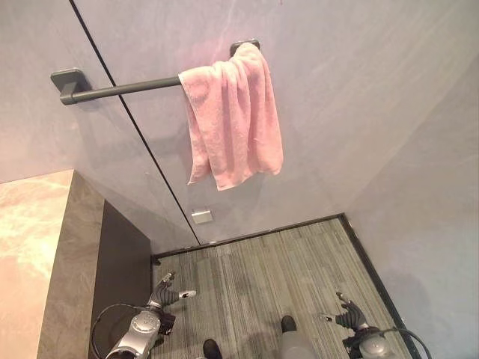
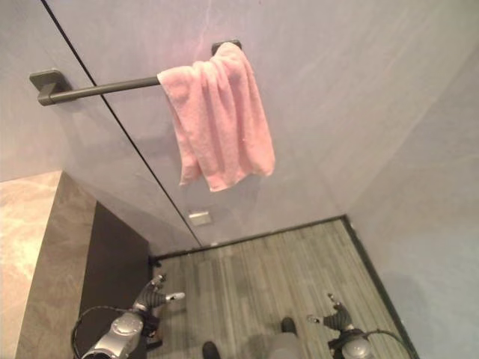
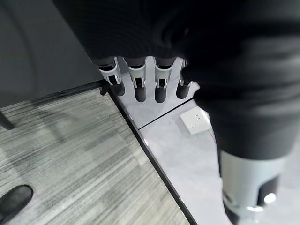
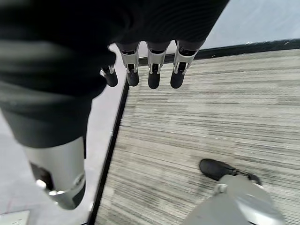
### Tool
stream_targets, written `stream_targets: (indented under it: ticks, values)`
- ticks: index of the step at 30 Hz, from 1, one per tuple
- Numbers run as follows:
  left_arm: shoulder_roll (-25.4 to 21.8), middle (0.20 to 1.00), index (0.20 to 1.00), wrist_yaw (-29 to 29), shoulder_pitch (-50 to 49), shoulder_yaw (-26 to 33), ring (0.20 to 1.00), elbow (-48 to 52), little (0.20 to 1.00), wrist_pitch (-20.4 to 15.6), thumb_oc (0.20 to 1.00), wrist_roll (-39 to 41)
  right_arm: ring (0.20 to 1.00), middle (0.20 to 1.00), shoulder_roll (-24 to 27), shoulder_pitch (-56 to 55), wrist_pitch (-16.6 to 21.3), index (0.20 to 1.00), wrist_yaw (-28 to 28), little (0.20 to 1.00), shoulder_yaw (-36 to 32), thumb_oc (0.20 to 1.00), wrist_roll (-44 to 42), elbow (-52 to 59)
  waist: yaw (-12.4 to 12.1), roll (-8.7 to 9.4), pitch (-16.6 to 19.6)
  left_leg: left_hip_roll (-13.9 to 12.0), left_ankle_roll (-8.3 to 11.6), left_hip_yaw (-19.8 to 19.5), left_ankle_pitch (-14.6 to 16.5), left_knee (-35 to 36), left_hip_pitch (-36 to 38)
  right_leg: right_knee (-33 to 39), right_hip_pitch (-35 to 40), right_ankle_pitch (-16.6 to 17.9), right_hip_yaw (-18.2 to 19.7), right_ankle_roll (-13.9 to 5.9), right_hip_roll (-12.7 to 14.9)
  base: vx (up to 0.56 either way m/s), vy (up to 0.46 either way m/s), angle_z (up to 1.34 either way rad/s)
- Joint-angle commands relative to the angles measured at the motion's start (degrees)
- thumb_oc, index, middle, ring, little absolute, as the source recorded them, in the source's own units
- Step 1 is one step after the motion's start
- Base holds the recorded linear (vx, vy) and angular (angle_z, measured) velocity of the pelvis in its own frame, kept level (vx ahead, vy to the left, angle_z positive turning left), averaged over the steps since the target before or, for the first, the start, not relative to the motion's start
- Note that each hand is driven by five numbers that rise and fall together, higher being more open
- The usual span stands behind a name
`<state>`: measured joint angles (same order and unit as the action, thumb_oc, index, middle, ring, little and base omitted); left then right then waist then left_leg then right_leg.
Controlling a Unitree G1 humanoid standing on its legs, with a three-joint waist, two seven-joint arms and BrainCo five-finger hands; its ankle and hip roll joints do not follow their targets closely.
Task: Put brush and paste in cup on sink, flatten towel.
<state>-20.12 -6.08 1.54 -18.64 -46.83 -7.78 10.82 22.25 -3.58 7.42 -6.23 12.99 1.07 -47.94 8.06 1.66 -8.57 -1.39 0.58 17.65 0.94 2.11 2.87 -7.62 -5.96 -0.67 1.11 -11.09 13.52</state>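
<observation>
**Towel bunched on the bar, both hands low and empty**

The main risk, as I judge it, is the reach: the pink towel hangs high on the wall while both hands sit down near the floor, so a long upward move could pull the cloth off the dark towel bar rather than spread it. A tug at one corner alone would likely slide it toward the bar's end. The towel is crumpled at the right end of the bar, folded over itself with an uneven lower edge, leaving most of the bar bare. The left hand and right hand hang with fingers straight, holding nothing. A stone-topped table stands at the left
</observation>
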Motion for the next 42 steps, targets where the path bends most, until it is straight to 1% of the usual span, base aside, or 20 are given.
stream_targets:
  ticks: [1,2,3,4,5,6,7,8,9,10,12,13,16,18,24,31,34,38,41,42]
  values:
    - [-2.45,1.000,1.000,-0.56,-0.40,3.18,1.000,5.97,1.000,-2.82,1.000,-0.75,1.000,1.000,1.13,0.78,1.51,1.000,-0.58,1.000,1.16,1.000,0.46,1.83,-0.49,2.06,0.71,-2.85,0.02,-3.01,2.41,-8.30,-4.15,0.71,-0.34,15.74,-0.57,-2.30,4.89,-0.01,0.200,-0.07]
    - [-2.73,1.000,1.000,-0.51,-1.04,3.24,1.000,7.78,1.000,-2.93,1.000,-1.31,1.000,1.000,1.08,1.50,1.71,1.000,-0.73,1.000,1.08,1.000,0.26,2.07,-1.08,2.04,0.58,-2.08,-0.71,-3.22,2.55,-7.72,-3.95,-0.60,-1.18,17.02,-1.59,-1.93,5.31,-0.02,0.216,-0.01]
    - [-2.90,1.000,1.000,-0.97,-1.42,3.38,1.000,8.76,1.000,-2.88,1.000,-1.90,1.000,1.000,1.16,2.16,1.81,1.000,-1.05,1.000,1.27,1.000,0.09,2.76,-1.83,1.76,0.10,-1.94,-0.94,-3.25,2.78,-7.46,-3.50,-1.33,-1.56,15.91,-3.99,-1.61,5.07,-0.01,0.202,-0.03]
    - [-2.74,1.000,1.000,-1.06,-1.92,3.36,1.000,9.19,1.000,-3.04,1.000,-2.50,1.000,1.000,0.84,2.71,2.11,1.000,-1.17,1.000,1.27,1.000,-0.82,2.80,-1.64,1.69,0.25,-1.55,-1.02,-3.48,2.62,-6.62,-3.13,-0.59,-1.85,14.82,-4.45,-1.17,3.62,0.03,0.135,-0.20]
    - [-2.77,1.000,1.000,-1.08,-2.26,3.54,1.000,9.62,1.000,-3.04,1.000,-2.92,1.000,1.000,0.67,2.99,2.53,1.000,-1.10,1.000,1.26,1.000,-1.95,2.88,-1.16,1.67,0.60,-1.39,-0.98,-3.50,2.45,-5.46,-2.62,1.35,-2.25,13.68,-3.33,-0.86,1.64,0.04,0.063,-0.31]
    - [-2.79,1.000,1.000,-1.08,-2.26,3.56,1.000,9.63,1.000,-3.03,1.000,-2.92,1.000,1.000,0.65,3.01,2.53,1.000,-1.10,1.000,1.28,1.000,-1.96,2.87,-1.20,1.72,0.76,-1.36,-0.97,-3.42,2.24,-5.33,-2.78,1.44,-2.47,13.84,-3.25,-0.83,1.64,0.05,0.032,-0.35]
    - [-3.11,1.000,1.000,-1.11,-2.22,3.83,1.000,10.47,1.000,-3.19,1.000,-2.94,1.000,1.000,0.44,3.31,2.81,1.000,-1.32,1.000,1.19,1.000,-2.94,3.15,-1.07,1.86,0.81,-1.35,-0.95,-3.66,2.01,-4.87,-2.54,3.07,-3.75,13.77,-2.63,-0.71,0.42,0.02,0.009,-0.16]
    - [-3.11,1.000,1.000,-1.11,-2.22,3.83,1.000,10.47,1.000,-3.19,1.000,-2.94,1.000,1.000,0.44,3.31,2.81,1.000,-1.32,1.000,1.19,1.000,-2.94,3.15,-1.07,1.86,0.81,-1.35,-0.95,-3.66,2.01,-4.87,-2.54,3.07,-3.75,13.77,-2.63,-0.71,0.42,0.04,-0.026,-0.09]
    - [-3.85,1.000,1.000,-1.11,-1.25,3.25,1.000,10.83,1.000,-3.49,1.000,-2.89,1.000,1.000,0.12,2.59,3.30,1.000,-1.05,1.000,1.25,1.000,-4.29,5.34,-0.97,2.59,0.13,-1.50,-0.68,-5.56,1.96,-5.97,-3.47,4.73,-4.02,13.66,-0.42,-0.69,-0.02,0.01,-0.037,0.05]
    - [-3.85,1.000,1.000,-1.11,-1.23,3.24,1.000,10.80,1.000,-3.51,1.000,-2.89,1.000,1.000,0.11,2.60,3.31,1.000,-1.05,1.000,1.25,1.000,-4.29,5.33,-0.95,2.59,0.11,-1.50,-0.68,-5.59,1.96,-5.99,-3.46,4.78,-3.96,13.67,-0.46,-0.69,-0.01,0.02,-0.097,0.05]
    - [-4.05,1.000,1.000,-1.52,0.37,2.05,1.000,10.99,1.000,-3.64,1.000,-3.95,1.000,1.000,0.59,2.64,3.62,1.000,-1.00,1.000,1.59,1.000,-4.41,6.21,-0.98,3.16,0.36,-1.87,-0.31,-5.94,1.79,-5.76,-3.90,6.56,-2.77,13.09,-0.88,-0.47,-0.39,0.03,-0.094,0.45]
    - [-4.34,1.000,1.000,-1.75,0.54,1.98,1.000,12.55,1.000,-3.83,1.000,-4.89,1.000,1.000,0.83,2.65,3.72,1.000,-1.21,1.000,1.15,1.000,-4.60,6.08,-1.44,3.39,1.08,-2.32,0.29,-5.76,1.71,-5.84,-3.90,7.56,-1.80,13.20,-2.89,-0.40,-0.10,0.05,-0.069,0.50]
    - [-4.65,1.000,1.000,-2.04,0.60,2.65,1.000,14.10,1.000,-4.00,1.000,-4.15,1.000,1.000,1.21,3.24,3.71,1.000,-2.01,1.000,0.69,1.000,-4.29,5.43,-1.61,3.53,1.70,-3.06,1.02,-6.10,1.74,-5.95,-3.51,7.93,-0.76,12.76,-3.46,-0.20,-0.35,0.11,-0.103,0.19]
    - [-4.67,1.000,1.000,-2.73,1.21,3.58,1.000,15.87,1.000,-4.49,1.000,-3.20,1.000,1.000,2.20,3.61,4.39,1.000,-2.33,1.000,-0.98,1.000,-5.72,7.55,-1.48,3.61,2.32,-4.37,1.88,-6.74,1.31,-5.42,-2.66,7.46,0.31,10.42,-3.98,0.34,-1.22,0.15,-0.115,0.10]
    - [-5.28,1.000,1.000,-3.31,2.42,4.57,1.000,19.22,1.000,-4.51,1.000,-2.83,1.000,1.000,3.42,3.06,4.94,1.000,-2.85,1.000,-4.51,1.000,-7.99,12.36,-1.17,3.71,3.06,-5.75,2.56,-7.76,0.50,-3.42,-0.78,4.37,0.68,7.78,-4.86,0.90,-2.60,0.09,-0.051,0.10]
    - [-6.19,1.000,1.000,-4.55,4.69,5.95,1.000,23.26,1.000,-4.44,1.000,-2.95,1.000,1.000,5.06,6.15,5.36,1.000,-3.91,1.000,-5.65,1.000,-8.56,19.28,-1.65,3.53,3.76,-6.08,3.08,-7.83,-0.12,-1.38,0.36,5.58,1.99,7.43,-5.73,1.07,-2.92,0.08,-0.039,0.10]
    - [-6.62,1.000,1.000,-5.38,6.61,6.22,1.000,24.77,1.000,-4.59,1.000,-2.48,1.000,1.000,5.79,9.38,5.27,1.000,-4.67,1.000,-5.30,1.000,-8.67,21.52,-2.08,3.29,4.08,-6.12,3.28,-7.78,-0.43,-0.48,0.48,6.94,2.51,7.51,-6.13,1.06,-2.92,0.08,-0.017,0.00]
    - [-7.84,1.000,1.000,-7.17,13.14,4.38,1.000,25.23,1.000,-4.52,1.000,-2.98,1.000,1.000,7.83,18.66,4.85,1.000,-5.85,1.000,-2.09,1.000,-8.70,22.14,-2.89,2.89,3.93,-5.95,3.58,-7.68,-1.04,0.69,-0.18,9.09,2.44,8.18,-6.53,1.06,-2.83,0.03,-0.004,0.00]
    - [-9.69,1.000,1.000,-10.58,24.98,1.22,1.000,24.53,1.000,-4.49,1.000,-3.16,1.000,1.000,9.90,32.21,3.76,1.000,-7.85,1.000,2.67,1.000,-8.95,22.43,-3.50,2.12,2.04,-6.01,4.17,-7.80,-3.29,2.22,-3.57,10.48,-0.54,9.38,-6.54,1.09,-2.85,-0.07,-0.009,0.00]
    - [-9.66,1.000,1.000,-11.12,26.47,0.89,1.000,24.33,1.000,-4.36,1.000,-3.00,1.000,1.000,9.80,33.80,3.49,1.000,-8.16,1.000,3.22,1.000,-9.05,22.48,-3.55,1.98,1.79,-6.05,4.25,-7.82,-3.61,2.41,-4.16,10.74,-1.04,9.57,-6.55,1.11,-2.91,-0.07,-0.008,0.02]
